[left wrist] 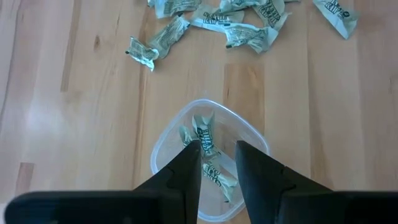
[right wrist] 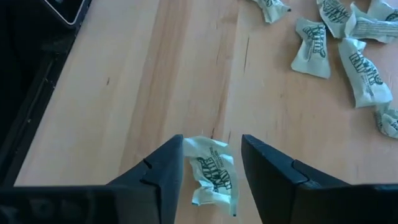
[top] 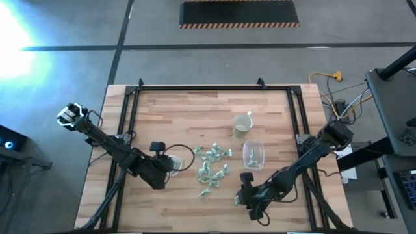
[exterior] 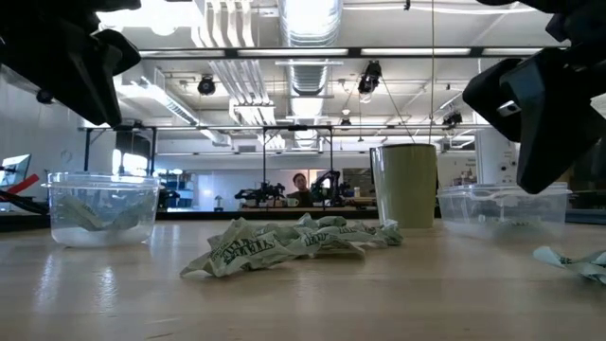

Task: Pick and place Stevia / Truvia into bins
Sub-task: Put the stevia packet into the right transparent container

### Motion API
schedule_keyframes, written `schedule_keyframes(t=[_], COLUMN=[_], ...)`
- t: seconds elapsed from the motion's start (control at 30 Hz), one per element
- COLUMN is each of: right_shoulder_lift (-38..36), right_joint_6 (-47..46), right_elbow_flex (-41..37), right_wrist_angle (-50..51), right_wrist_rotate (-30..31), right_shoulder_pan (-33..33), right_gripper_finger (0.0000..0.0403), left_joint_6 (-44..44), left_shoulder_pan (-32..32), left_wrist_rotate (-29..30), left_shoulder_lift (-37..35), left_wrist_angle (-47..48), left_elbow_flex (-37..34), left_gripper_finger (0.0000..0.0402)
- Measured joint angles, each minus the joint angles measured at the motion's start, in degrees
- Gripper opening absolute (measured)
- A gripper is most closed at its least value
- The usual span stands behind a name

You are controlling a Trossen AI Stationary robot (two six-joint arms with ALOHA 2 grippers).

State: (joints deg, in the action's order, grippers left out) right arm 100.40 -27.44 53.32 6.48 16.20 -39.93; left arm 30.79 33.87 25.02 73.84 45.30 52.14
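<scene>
Our right gripper (right wrist: 211, 168) was open around one crumpled packet (right wrist: 212, 177), lying lengthwise between the fingers, beside the packet pile (top: 213, 166). Our left gripper (left wrist: 217, 165) hung open over the round bin (left wrist: 210, 165) holding packets, near that pile.

You have grey concrete floor (top: 78, 26) | hazard-striped black mat (top: 239, 13) | silver ceiling ducts (exterior: 312, 19) | bright glare top-left.
</scene>
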Motion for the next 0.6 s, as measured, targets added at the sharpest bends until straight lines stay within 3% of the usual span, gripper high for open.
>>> schedule_keyframes(t=[0.33,0.6], right_shoulder_lift=[6.1,6.3], right_joint_6=[-1.0,0.5], right_elbow_flex=[0.4,1.4], right_wrist_angle=[-2.3,-2.3], right_wrist_rotate=[-2.0,-4.8], right_shoulder_pan=[0.3,0.8], right_gripper_finger=[0.0158,0.0159], left_joint_6=[0.0,0.0], left_shoulder_pan=[0.0,0.0], left_wrist_rotate=[0.5,0.5], left_shoulder_lift=[0.0,0.0], left_wrist_angle=[-0.4,-0.6], left_elbow_flex=[0.0,0.0], left_gripper_finger=[0.0084,0.0084])
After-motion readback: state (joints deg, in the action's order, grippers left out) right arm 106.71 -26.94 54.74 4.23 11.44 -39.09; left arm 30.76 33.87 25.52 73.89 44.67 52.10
